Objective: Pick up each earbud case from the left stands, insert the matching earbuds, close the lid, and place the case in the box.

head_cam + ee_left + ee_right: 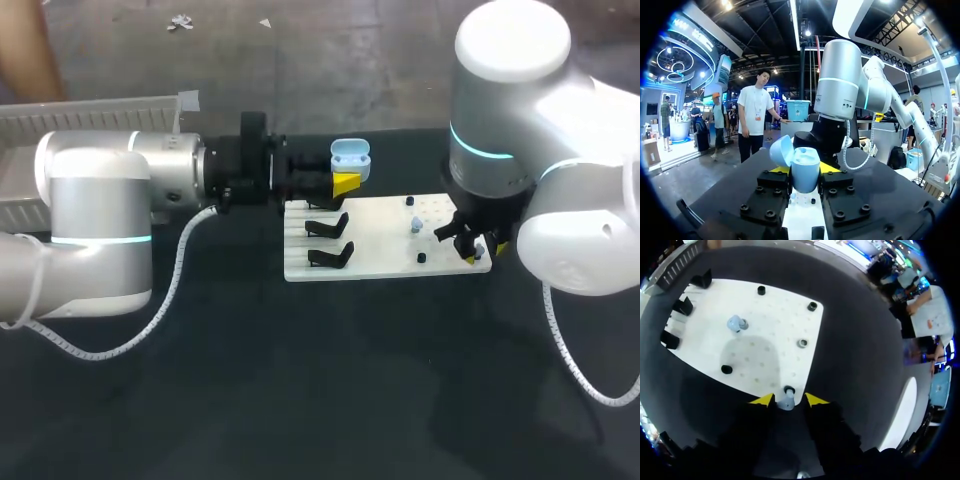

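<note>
My left gripper (346, 182) is shut on a light blue earbud case (350, 156), held above the back left corner of the white board (385, 270). In the left wrist view the case (805, 159) sits upright between the fingers of my left gripper (804, 174) with its lid (780, 150) open. My right gripper (477, 250) hangs over the board's right edge. In the right wrist view its fingers are open around a light blue earbud (785, 402) on a black peg, with small gaps on both sides of my right gripper (788, 400). A second blue earbud (736, 323) stands further in.
Three black stands (328, 230) line the board's left side, all without cases. Several black pegs (812, 306) dot the board. A ribbed light box (90, 110) lies at the table's far left behind my left arm. The table (300, 380) is dark.
</note>
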You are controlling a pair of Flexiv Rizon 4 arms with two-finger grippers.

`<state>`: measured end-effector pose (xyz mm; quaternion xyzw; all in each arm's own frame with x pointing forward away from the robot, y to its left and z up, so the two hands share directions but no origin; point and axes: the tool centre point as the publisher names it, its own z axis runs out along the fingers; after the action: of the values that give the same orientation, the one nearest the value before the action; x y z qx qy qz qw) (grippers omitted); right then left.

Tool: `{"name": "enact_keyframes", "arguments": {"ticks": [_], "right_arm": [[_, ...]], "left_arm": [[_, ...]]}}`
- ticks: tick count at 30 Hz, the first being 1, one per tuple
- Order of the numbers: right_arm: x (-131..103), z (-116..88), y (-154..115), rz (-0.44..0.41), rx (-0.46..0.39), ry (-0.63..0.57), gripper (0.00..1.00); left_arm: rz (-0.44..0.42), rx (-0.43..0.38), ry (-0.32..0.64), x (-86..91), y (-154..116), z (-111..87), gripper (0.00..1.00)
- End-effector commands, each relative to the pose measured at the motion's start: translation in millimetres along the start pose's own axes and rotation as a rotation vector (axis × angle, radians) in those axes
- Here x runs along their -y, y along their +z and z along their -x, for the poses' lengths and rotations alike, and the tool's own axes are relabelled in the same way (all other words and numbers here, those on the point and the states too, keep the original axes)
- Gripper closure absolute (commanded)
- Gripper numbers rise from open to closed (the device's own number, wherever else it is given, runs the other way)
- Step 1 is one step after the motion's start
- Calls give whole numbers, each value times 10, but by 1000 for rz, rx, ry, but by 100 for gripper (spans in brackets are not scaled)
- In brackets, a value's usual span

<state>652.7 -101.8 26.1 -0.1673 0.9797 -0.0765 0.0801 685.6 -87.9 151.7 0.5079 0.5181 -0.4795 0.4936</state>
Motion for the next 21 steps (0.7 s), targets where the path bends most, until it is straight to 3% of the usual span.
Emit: {"name": "enact_keyframes", "arguments": {"ticks": [1,4,8,15,21], "right_arm": [[-6,10,2,-2,-1,1,70],[-13,14,5,0,-1,1,79],[-17,18,5,-1,-3,-1,100],[-15,19,-62,-7,-12,5,100],[-24,1,-360,-11,-12,9,100]], "left_arm": [[3,3,2,5,-1,-6,100],[3,3,2,5,-1,-6,100],[3,3,2,5,-1,-6,100],[3,3,2,5,-1,-6,100],[3,3,2,5,-1,-6,100]]}}
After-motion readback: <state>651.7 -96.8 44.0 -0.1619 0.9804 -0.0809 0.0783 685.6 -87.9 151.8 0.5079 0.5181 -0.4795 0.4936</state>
